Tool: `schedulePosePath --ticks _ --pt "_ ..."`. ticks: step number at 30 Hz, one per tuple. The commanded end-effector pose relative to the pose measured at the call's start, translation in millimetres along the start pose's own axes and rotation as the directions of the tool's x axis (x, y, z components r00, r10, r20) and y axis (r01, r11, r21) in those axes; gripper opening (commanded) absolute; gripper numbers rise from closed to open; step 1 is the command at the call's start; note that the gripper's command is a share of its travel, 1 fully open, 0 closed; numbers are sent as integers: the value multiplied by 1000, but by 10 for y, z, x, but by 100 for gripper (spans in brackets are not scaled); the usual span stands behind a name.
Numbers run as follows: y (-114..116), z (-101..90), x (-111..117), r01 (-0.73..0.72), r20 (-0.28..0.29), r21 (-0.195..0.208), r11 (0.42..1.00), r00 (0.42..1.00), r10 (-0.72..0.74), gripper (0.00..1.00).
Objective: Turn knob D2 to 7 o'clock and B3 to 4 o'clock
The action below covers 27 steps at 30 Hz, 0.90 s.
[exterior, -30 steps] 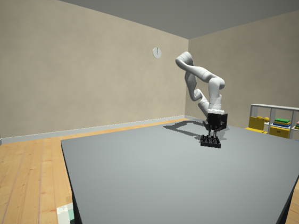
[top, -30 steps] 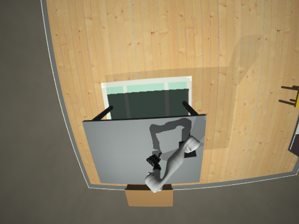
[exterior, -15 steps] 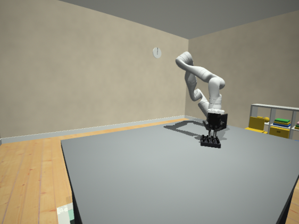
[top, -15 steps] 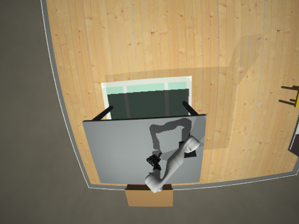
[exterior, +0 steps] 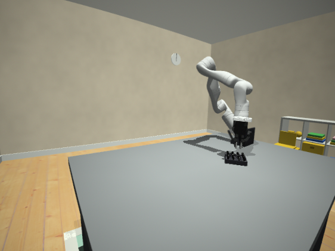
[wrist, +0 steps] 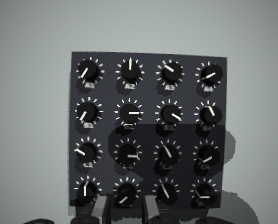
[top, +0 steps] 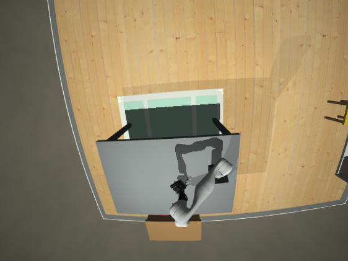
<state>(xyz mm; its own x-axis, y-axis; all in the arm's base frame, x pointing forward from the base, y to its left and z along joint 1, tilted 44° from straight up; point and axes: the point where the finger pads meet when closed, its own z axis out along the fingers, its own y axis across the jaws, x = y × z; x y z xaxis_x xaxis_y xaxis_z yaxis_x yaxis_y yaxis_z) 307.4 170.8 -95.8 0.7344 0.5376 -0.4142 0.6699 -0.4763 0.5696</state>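
Note:
The black knob box (top: 174,185) (exterior: 236,163) (wrist: 150,95) stands on the table, its printed names upright in the wrist view. Knob D2 (wrist: 127,194) has its line toward the lower left, around 7 to 8 o'clock; the exact mark is hard to tell. Its printed name is hidden. Knob B3 (wrist: 170,114) has its line toward the lower right, at about 4 o'clock. My gripper (exterior: 238,146) (wrist: 126,209) is slightly open and empty. Its fingertips are above the box, clear of the knobs, and in the wrist view they appear on either side of D2's front part.
Neighbouring knobs C2 (wrist: 128,155), D1 (wrist: 86,191) and D3 (wrist: 166,191) stand close around D2. A2, B2, B4, A3 and C3 surround B3. The grey table (top: 139,174) (exterior: 179,197) carries the box and the arm's dark base. A shelf (exterior: 304,121) stands beyond the table.

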Motion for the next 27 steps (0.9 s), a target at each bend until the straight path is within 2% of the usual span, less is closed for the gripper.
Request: schedulePosePath --ticks 1,20,27 --pt "1 -70 24 -2 -9 1 1000 1000 2 19" --pt "1 -83 23 1 -9 1 1000 1000 -1 19" --pt "-1 -88 21 45 -8 1 999 999 -45 19"
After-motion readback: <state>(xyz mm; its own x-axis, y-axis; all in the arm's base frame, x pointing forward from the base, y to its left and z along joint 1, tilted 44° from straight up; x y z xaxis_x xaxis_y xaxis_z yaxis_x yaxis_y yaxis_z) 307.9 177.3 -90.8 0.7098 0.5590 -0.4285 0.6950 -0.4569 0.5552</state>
